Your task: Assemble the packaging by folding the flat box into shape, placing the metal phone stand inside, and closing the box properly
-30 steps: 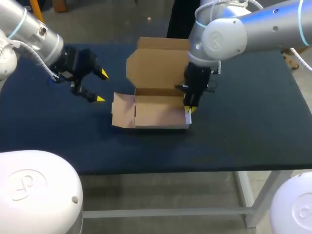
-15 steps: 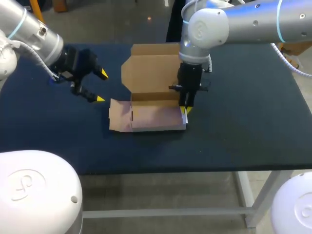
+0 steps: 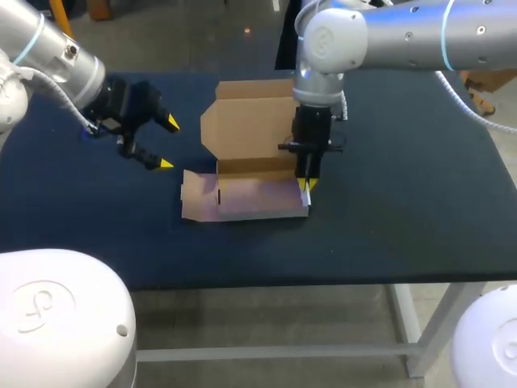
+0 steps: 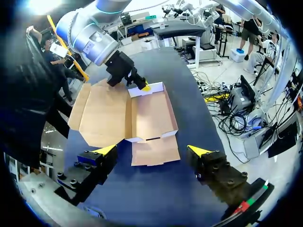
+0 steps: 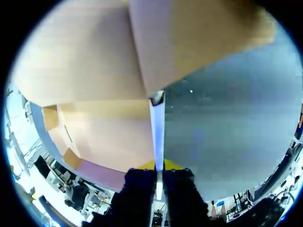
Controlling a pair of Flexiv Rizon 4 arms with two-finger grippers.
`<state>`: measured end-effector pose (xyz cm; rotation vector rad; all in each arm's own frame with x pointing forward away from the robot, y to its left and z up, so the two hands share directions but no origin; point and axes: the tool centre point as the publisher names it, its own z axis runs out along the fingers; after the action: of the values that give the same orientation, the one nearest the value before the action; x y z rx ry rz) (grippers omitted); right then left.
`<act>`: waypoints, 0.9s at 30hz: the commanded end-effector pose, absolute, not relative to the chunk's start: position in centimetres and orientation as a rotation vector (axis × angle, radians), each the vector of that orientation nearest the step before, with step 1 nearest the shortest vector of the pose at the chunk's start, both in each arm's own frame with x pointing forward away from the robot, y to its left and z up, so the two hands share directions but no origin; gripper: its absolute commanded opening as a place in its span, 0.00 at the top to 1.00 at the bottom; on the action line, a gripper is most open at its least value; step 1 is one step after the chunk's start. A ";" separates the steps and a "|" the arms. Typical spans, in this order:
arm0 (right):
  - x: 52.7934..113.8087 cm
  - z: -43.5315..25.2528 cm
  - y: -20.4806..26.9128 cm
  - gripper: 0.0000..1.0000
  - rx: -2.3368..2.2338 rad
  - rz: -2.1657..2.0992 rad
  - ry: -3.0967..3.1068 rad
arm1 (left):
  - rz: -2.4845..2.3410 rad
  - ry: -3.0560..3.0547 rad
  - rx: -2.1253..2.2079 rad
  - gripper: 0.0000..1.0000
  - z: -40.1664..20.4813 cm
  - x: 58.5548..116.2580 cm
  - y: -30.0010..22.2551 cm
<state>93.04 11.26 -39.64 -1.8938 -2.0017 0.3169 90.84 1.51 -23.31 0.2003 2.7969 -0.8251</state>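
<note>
A brown cardboard box (image 3: 250, 194), half folded into a shallow tray, sits near the middle of the dark blue table (image 3: 388, 210). Its long axis runs left to right, and its broad lid panel (image 3: 246, 121) lies open toward the far side. The right gripper (image 3: 305, 184) comes down from above at the tray's right end. Its yellow-tipped fingers are pressed nearly together on the thin right end flap (image 5: 157, 123), which the right wrist view shows edge-on and upright between them. The opposite left end flap (image 3: 198, 194) is not yet raised and splays outward on the table. The left gripper (image 3: 169, 144) hovers to the left of the box, apart from it, with its fingers spread wide and nothing between them. In its own wrist view the splayed flap lies straight ahead, and the tray runs lengthwise away from it toward the right gripper. So the left arm is plainly the nearer one to that unfolded end, and lifting that flap looks like the next job. No metal phone stand shows in any view.
</note>
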 end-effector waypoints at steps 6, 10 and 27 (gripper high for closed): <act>93.4 -40.0 11.5 0.90 -1.896 0.337 -2.004 | -0.818 2.802 0.200 0.00 -23.2 90.8 1.5; 93.5 -40.2 11.6 0.90 -1.908 0.324 -2.013 | -0.818 2.802 0.200 0.00 -23.2 90.8 1.5; 93.7 -40.8 11.7 0.86 -2.007 0.245 -2.046 | -0.818 2.802 0.200 0.00 -23.2 90.8 1.5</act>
<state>94.38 11.79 -40.64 -1.9827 -2.0327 0.2810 90.84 1.51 -23.30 0.2004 2.7971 -0.8247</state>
